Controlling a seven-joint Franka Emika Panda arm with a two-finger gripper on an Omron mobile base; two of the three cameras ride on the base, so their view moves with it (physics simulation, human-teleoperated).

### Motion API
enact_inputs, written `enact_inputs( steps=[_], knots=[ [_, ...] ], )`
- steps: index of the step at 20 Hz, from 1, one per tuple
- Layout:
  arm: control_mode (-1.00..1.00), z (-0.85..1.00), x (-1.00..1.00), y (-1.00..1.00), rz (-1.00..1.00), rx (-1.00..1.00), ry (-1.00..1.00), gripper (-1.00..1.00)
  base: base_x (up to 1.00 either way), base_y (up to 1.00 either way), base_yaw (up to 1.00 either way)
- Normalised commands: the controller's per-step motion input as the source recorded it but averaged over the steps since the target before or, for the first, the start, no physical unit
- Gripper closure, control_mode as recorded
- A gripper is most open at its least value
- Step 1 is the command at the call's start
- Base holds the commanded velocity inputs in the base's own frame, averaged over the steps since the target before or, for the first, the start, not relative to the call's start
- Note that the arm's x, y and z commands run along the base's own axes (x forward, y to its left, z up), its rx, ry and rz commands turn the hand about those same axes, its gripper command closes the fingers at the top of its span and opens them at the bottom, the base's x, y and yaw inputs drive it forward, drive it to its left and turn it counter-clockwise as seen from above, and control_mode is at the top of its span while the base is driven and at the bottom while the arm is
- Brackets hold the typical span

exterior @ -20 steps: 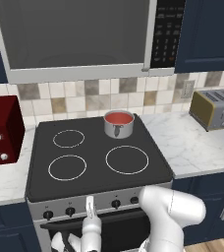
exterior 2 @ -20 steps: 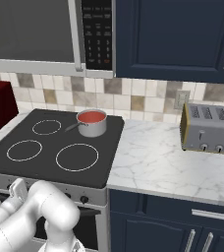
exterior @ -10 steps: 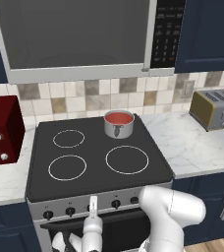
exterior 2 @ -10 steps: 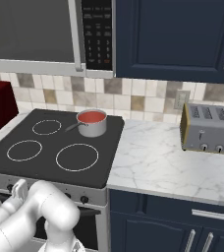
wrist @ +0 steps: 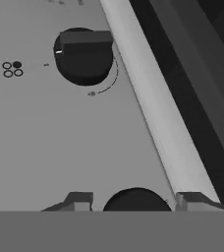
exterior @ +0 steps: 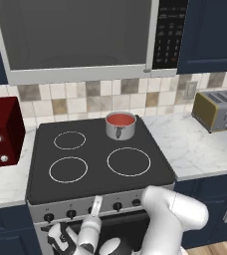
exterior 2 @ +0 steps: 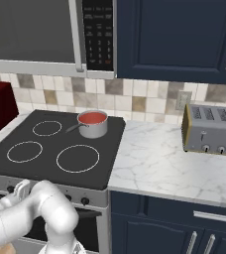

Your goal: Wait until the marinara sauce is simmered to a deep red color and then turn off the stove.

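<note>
The marinara sauce (exterior: 121,119) is sitting in a steel saucepan (exterior: 120,130) on the far right ring of the stove (exterior: 98,159), well beyond and above the claw (wrist: 133,201), which is working low at the silver front panel (wrist: 60,142). In the hand view a black knob (wrist: 136,199) is lying right between the two fingertips (wrist: 79,201), with each tip standing just beside its rim and a sliver of panel showing on either side, so the claw is looking slightly parted around the knob rather than pinching it, though whether the pads are touching it I cannot tell. A second knob (wrist: 84,56) is sitting farther along the panel, ahead of the claw, and the oven handle (wrist: 155,108) is running off to one side of the tips.

Judging from here, the loose hold is the risk: if the claw is letting go before the dial is fully at off, the burner will keep heating and the sauce will darken past deep red. Twisting again with the tips this slack could slip round the knob, or nudge the handle.

The saucepan is holding only the smooth red sauce, filled close to its rim, with its handle (exterior 2: 72,128) pointing towards the left rings (exterior 2: 47,128)
</note>
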Motion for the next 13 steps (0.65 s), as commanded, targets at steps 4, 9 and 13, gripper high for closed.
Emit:
enact_inputs(
  steps=[4, 9, 13],
  knots=[
    [-1.0, 0.02, 0.69, -0.99, -0.01, 0.83, 0.43, 1.0, 0.0, 0.0, 0.0],
    [-1.0, 0.0, 0.46, -1.0, -0.11, 0.88, 0.19, 1.0, 0.0, 0.0, 0.0],
    [-1.0, 0.0, 0.4, -0.99, -0.26, 0.76, 0.0, 1.0, 0.0, 0.0, 0.0]
  ],
)
